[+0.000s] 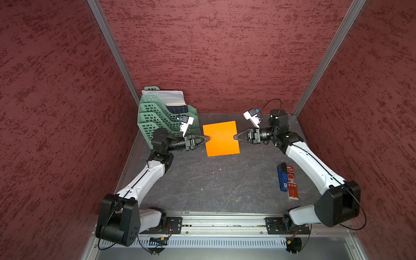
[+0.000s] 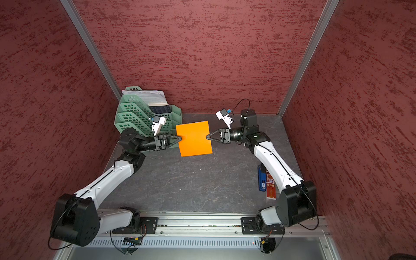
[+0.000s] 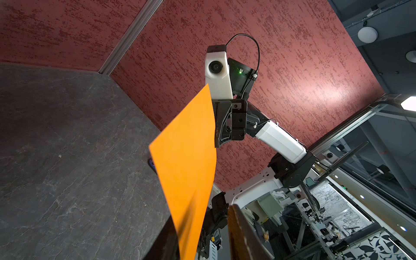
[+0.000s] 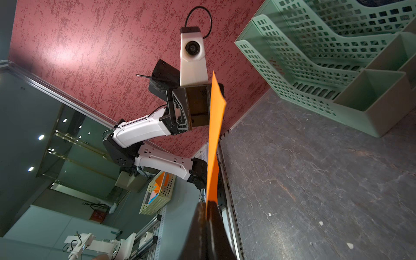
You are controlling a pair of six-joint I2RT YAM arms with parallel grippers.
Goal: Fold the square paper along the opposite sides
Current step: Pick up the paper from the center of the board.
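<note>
The square paper [image 1: 221, 138] [image 2: 194, 138] is a plain orange sheet spanning between my two grippers above the grey table [image 1: 202, 184]. My right gripper [image 1: 235, 136] [image 2: 207, 136] is shut on the middle of its right edge; in the right wrist view the two dark fingers pinch the paper [image 4: 216, 126] at the right gripper [image 4: 206, 203]. My left gripper [image 1: 208, 139] [image 2: 180, 139] is at the opposite edge. In the left wrist view the paper [image 3: 186, 157] lies against one finger of the left gripper [image 3: 202, 220], with a gap to the other finger.
A green slotted file rack [image 1: 157, 117] with white printed sheets [image 1: 164, 96] stands at the back left, just behind my left wrist. A blue lighter-like item [image 1: 282, 177] and a red packet [image 1: 292, 182] lie at the right, near my right forearm. Red walls enclose three sides.
</note>
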